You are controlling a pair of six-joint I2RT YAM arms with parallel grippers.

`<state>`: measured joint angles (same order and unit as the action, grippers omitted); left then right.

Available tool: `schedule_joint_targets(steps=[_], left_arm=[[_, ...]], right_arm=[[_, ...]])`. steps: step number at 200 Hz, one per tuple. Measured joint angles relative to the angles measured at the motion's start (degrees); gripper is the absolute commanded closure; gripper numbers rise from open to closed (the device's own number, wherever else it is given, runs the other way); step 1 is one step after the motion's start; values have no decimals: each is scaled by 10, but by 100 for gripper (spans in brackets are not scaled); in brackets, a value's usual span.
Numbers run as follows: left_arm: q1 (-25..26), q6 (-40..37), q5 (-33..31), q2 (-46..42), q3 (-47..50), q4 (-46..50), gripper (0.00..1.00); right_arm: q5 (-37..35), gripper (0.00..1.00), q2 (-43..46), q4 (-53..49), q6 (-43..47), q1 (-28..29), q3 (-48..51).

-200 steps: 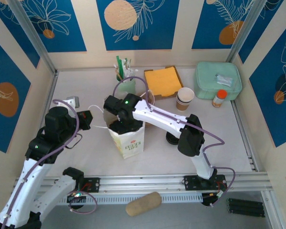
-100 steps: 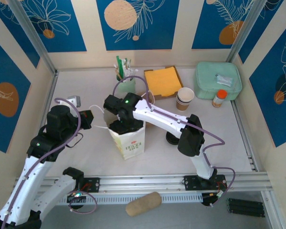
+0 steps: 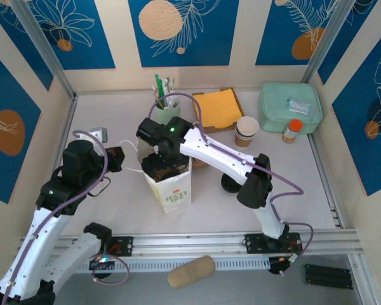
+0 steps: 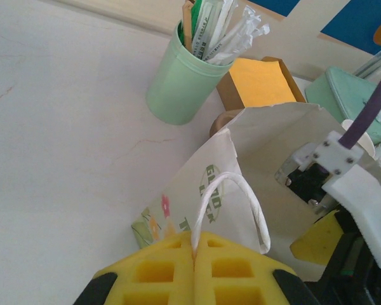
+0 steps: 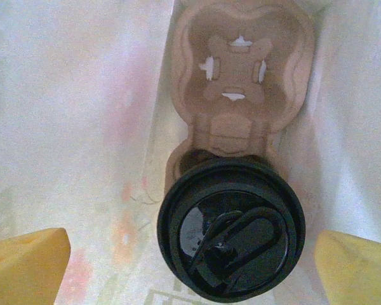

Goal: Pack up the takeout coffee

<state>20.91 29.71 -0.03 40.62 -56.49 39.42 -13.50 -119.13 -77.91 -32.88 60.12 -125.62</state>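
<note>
The right arm has lifted slightly over the white paper bag [image 3: 171,190], leaving the right gripper [image 5: 190,270] wide open and empty, straight above the black-lidded takeout coffee cup [image 5: 232,232] upright on the bag's floor, while the left gripper [image 4: 195,254] pinches the bag's handle [image 4: 232,190].

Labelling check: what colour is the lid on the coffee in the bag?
Black lid, clearest in the right wrist view.

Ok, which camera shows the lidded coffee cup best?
Right wrist: straight down on the lidded coffee cup, sitting in the carrier inside the bag. In the top view the right arm covers the bag's mouth; the left wrist sees its walls.
</note>
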Motion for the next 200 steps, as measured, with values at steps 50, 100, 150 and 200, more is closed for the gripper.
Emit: schedule_joint_targets(steps=[50, 100, 150, 200], left_arm=[[0, 0, 0, 0, 0, 0, 100], [0, 0, 0, 0, 0, 0, 100], [0, 0, 0, 0, 1, 0, 100], [0, 0, 0, 0, 1, 0, 100]], right_arm=[[-1, 1, 0, -21, 5, 6, -41], [-5, 12, 3, -42, 9, 10, -68], [-6, 20, 9, -61, 10, 13, -91], [-6, 24, 13, -85, 10, 23, -136]])
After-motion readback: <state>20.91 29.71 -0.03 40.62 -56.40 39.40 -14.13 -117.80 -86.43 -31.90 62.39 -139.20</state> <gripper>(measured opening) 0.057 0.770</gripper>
